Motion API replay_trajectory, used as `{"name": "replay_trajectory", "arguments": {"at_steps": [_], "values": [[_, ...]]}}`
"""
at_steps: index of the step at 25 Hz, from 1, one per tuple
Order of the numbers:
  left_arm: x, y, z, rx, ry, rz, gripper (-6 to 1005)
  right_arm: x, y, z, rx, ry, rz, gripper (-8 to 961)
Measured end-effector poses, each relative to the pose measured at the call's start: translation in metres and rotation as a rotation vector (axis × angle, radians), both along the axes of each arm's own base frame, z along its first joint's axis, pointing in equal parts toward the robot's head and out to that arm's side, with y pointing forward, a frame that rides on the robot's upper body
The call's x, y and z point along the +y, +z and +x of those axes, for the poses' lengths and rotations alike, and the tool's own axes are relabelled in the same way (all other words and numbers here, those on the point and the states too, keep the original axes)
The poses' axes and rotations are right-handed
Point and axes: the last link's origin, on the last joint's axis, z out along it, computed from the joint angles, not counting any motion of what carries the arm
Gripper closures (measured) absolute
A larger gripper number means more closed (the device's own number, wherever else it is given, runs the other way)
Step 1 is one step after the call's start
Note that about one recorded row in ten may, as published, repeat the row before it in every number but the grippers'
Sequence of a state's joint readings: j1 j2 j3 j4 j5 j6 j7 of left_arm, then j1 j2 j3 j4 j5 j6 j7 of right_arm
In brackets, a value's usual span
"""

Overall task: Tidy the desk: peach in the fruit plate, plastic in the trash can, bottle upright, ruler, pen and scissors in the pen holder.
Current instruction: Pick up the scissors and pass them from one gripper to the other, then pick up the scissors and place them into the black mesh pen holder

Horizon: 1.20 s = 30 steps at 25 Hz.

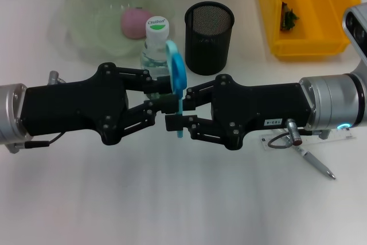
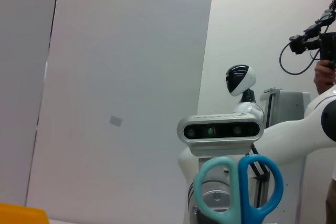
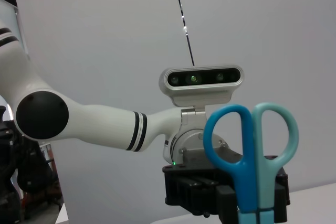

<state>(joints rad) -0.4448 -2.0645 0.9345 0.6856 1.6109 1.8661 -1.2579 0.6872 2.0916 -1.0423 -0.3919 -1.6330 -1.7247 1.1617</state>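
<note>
Blue-handled scissors (image 1: 177, 78) stand upright between both grippers: left gripper (image 1: 162, 104) jaws are at them above the tabletop (image 1: 172, 199), right gripper jaws too; which truly grips them I cannot tell.

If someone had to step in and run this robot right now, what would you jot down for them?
Left gripper and right gripper meet mid-table, both at the blue scissors, held upright with the handles up. Which one truly grips them I cannot tell.
Done: peach in the fruit plate; bottle upright beside the black mesh pen holder; something dark lies in the yellow bin.
Left: scissors into the pen holder, then the pen and the clear ruler, both lying on the table under the right arm.
</note>
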Motion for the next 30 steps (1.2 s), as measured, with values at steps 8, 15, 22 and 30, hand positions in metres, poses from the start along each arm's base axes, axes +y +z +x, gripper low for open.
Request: {"name": "replay_trajectory", "arguments": {"at_steps": [8, 15, 22, 30], "values": [[0.0014, -0.0003, 0.0001, 0.003, 0.004, 0.005, 753, 0.0012, -0.0003, -0.0005, -0.003, 0.000, 0.006, 741], [0.0034, -0.0007, -0.0007, 0.008, 0.018, 0.011, 753, 0.0031, -0.0007, -0.0016, -0.008, 0.001, 0.011, 742], [0.0059, 0.0004, -0.0027, 0.006, 0.059, 0.003, 699, 0.0047, -0.0011, -0.0028, -0.011, 0.003, 0.016, 741], [0.0053, 0.0037, -0.0039, -0.006, 0.060, 0.022, 392, 0.0080, -0.0024, -0.0019, -0.025, -0.010, 0.032, 741]]}}
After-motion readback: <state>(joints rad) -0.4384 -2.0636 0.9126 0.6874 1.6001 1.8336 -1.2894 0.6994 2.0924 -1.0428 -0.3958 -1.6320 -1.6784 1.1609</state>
